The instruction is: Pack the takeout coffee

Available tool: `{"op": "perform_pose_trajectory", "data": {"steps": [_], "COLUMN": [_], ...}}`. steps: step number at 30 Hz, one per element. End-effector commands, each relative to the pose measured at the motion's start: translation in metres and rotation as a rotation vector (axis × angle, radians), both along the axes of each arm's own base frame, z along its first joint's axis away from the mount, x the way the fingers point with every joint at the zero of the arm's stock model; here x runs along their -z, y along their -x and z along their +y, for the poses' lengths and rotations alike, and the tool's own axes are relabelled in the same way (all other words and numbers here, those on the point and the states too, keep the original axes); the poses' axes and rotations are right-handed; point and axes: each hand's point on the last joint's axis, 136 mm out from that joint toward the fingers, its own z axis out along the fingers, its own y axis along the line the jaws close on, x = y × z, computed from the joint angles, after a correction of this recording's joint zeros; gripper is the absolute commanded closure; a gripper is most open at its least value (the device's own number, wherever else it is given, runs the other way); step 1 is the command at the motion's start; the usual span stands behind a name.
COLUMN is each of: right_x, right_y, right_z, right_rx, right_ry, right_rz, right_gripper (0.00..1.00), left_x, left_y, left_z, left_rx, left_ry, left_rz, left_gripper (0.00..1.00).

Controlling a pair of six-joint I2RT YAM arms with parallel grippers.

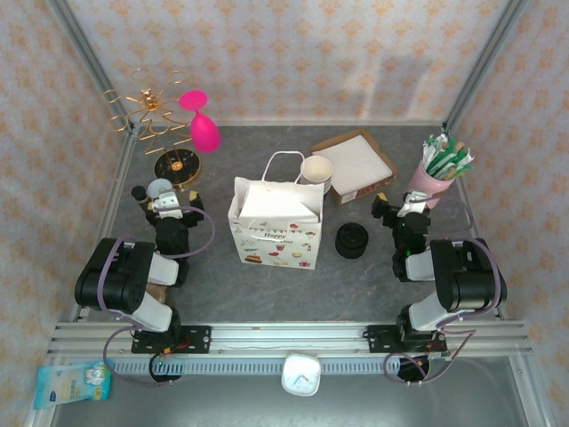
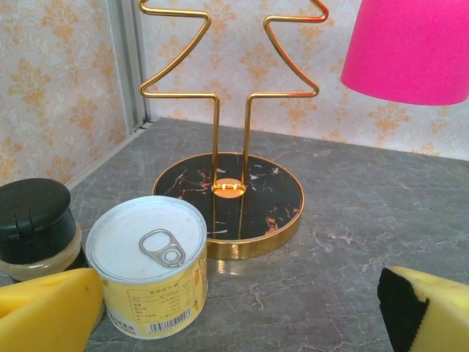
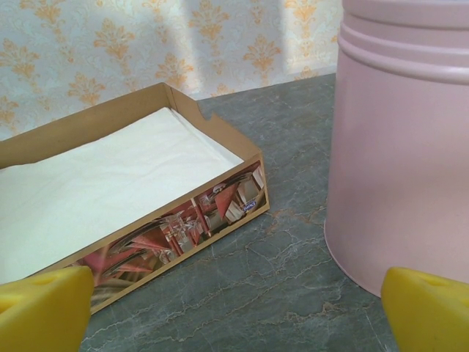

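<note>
The takeout coffee is out of view. A white paper gift bag (image 1: 271, 233) stands open mid-table. Behind it is a stack of lidless cream cups (image 1: 316, 169), and to its right a stack of black lids (image 1: 351, 240). My left gripper (image 1: 164, 203) (image 2: 242, 323) is open at the table's left, its yellow fingertips (image 2: 44, 312) low over the surface, with a yellow tin can (image 2: 150, 271) just ahead of the left finger. My right gripper (image 1: 404, 209) (image 3: 234, 308) is open at the right, nothing between its fingers, facing bare table between the napkin tray and the pink canister.
A cardboard tray (image 3: 220, 205) of white napkins lies at the back right, beside a pink canister (image 3: 403, 147) (image 1: 427, 185) of packets. At the back left a gold wire rack (image 2: 271, 198) holds a pink glass (image 2: 410, 44). A black-lidded jar (image 2: 33, 227) stands by the can.
</note>
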Motion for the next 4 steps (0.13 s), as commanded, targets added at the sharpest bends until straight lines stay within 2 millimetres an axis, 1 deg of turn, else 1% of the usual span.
{"op": "perform_pose_trajectory", "data": {"steps": [1,4], "right_x": [-0.0137,-0.0152], "right_y": [-0.0058,-0.0034], "right_z": [-0.0040,-0.0041], "right_rx": [0.028,0.029], "right_ry": [0.000,-0.001], "right_rz": [-0.051,-0.059], "right_gripper": [0.00,0.00], "left_x": [-0.0099,-0.0102], "left_y": [-0.0032,-0.0032], "left_z": [0.0016,0.0017], "left_rx": [-0.001,-0.001], "left_ry": [0.009,0.009], "left_rz": [-0.042,-0.042], "left_gripper": [0.00,0.00]}}
